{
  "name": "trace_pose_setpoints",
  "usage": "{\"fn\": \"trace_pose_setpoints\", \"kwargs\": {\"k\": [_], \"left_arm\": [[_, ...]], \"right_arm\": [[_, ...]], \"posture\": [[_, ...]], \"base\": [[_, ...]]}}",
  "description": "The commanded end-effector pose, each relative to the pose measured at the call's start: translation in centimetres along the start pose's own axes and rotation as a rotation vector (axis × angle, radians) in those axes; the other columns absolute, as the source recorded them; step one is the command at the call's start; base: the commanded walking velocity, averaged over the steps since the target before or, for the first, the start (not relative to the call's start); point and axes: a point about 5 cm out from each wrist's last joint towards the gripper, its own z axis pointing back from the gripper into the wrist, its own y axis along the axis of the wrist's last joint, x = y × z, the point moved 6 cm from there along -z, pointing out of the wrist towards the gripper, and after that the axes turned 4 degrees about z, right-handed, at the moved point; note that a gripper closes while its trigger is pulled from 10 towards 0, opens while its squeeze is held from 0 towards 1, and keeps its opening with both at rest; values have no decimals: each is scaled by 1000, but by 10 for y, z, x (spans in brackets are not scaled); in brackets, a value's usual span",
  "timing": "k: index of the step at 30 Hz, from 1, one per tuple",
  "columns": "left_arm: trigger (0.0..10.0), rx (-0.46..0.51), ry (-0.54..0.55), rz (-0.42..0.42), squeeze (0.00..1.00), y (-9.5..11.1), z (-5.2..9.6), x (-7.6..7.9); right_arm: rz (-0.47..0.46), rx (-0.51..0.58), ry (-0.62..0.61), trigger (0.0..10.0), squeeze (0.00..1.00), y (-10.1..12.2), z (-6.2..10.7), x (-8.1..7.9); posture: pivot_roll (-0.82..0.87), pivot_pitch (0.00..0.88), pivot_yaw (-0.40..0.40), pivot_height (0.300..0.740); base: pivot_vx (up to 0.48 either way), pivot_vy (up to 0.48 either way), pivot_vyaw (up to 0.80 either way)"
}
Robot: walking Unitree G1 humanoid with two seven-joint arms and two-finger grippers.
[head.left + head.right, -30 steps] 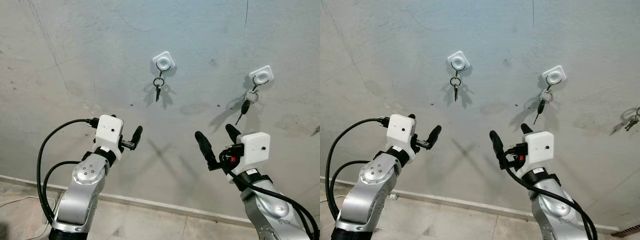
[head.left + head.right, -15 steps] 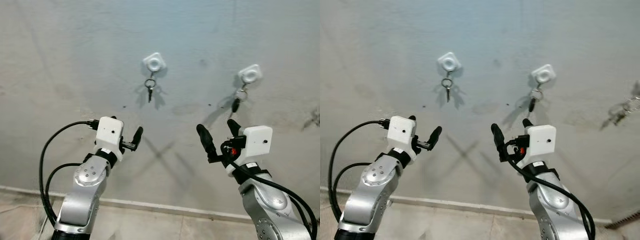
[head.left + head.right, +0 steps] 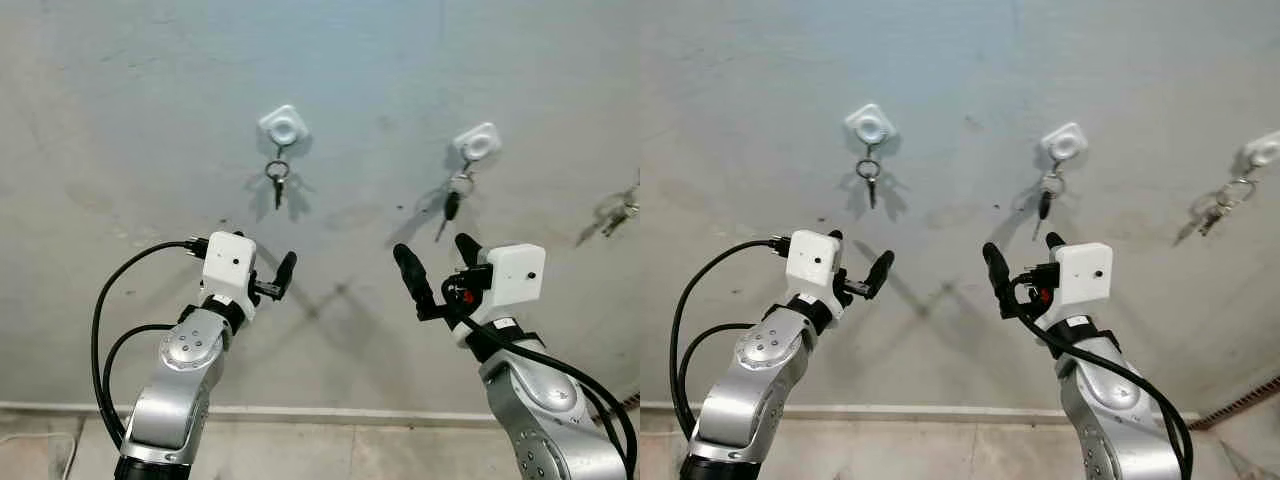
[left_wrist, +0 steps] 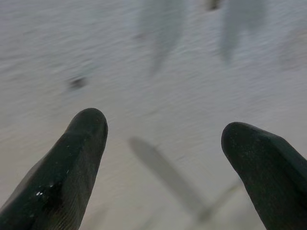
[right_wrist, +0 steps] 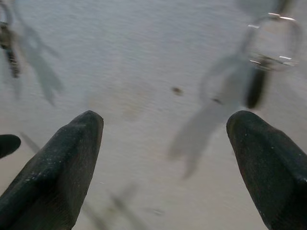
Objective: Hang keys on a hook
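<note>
Facing hung keys [image 3: 452, 203] on a wall hook [image 3: 477, 142], my right gripper [image 3: 437, 268] and left gripper [image 4: 163, 139] gape empty; light, dangly, best pinched by the ring.

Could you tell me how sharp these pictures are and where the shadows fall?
Head views: sharp on the arms, soft beyond, with double shadows spreading beside each set of keys on the wall. Left wrist view: soft, streaky blur behind the open left tool. Right wrist view: the key ring is blurred beyond the open right tool.
</note>
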Motion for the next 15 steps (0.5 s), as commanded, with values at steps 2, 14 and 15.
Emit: {"fn": "trace_pose_setpoints", "kwargs": {"k": [2,14,15], "left_arm": [[10000,-13,3,19,0,-2,-1,0],[10000,-13,-4,29,0,-2,0,2],[10000,-14,-5,29,0,-2,0,2]], "right_arm": [[2,-6,-2,10000,0,1,0,2],[3,-13,-11,10000,0,0,-1,5],[2,-13,-12,10000,0,0,-1,5]], "posture": [[97,9,-57,740],[94,11,-60,740],[94,12,-60,740]], "base": [[0,0,0],[-205,0,0],[-285,0,0]]}}
